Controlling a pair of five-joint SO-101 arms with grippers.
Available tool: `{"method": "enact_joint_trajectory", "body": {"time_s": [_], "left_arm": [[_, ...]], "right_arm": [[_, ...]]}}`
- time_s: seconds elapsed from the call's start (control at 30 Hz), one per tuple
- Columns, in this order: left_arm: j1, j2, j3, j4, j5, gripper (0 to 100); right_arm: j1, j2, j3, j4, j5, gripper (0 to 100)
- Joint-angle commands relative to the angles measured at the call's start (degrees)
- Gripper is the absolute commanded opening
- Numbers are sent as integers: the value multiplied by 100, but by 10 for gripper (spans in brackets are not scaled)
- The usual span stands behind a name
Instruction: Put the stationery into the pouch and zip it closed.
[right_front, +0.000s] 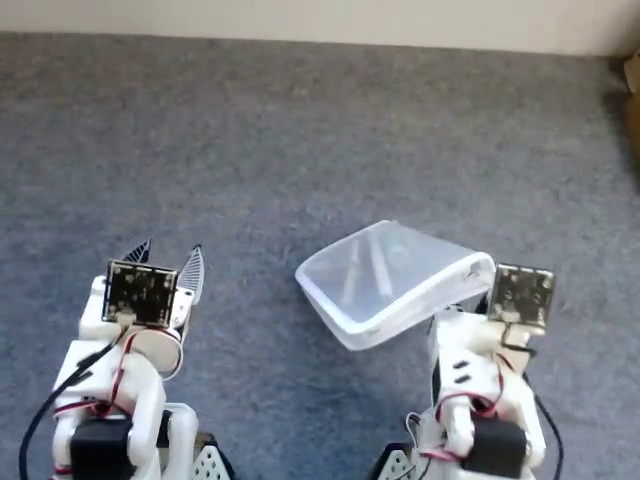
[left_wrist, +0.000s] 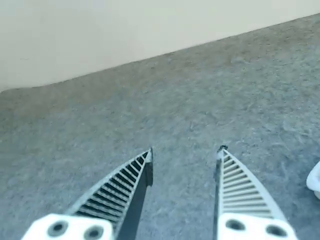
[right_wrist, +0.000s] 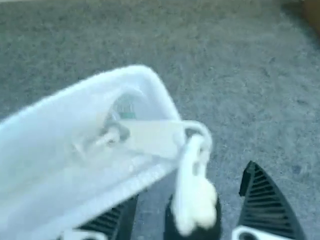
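We saw grey carpet (right_front: 300, 120) covering whole work surface. Clear pouch (right_front: 390, 285) lay right of centre, one end next to right arm. Left gripper (right_front: 172, 247) hung over bare carpet, well apart from pouch, fingers (left_wrist: 120, 192) part open, holding nothing. Right gripper (right_wrist: 191, 182) sat at pouch end, fingers (right_wrist: 262, 200) spread. White pull tab (right_wrist: 197, 205) hung between them; we could not tell whether it touched either finger. Pale stationery (right_front: 365, 270) showed inside pouch.
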Motion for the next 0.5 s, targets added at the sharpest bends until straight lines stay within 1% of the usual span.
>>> {"method": "enact_joint_trajectory", "body": {"time_s": [0.0,0.17,0.47], "left_arm": [[-189,-66,84,-9,44,199],[-330,-57,409,-26,53,200],[-321,-57,1015,-26,62,200]], "right_arm": [[-75,-4,549,-690,88,278],[-75,-4,1191,-1103,44,278],[-75,-4,1965,-1341,35,278]]}}
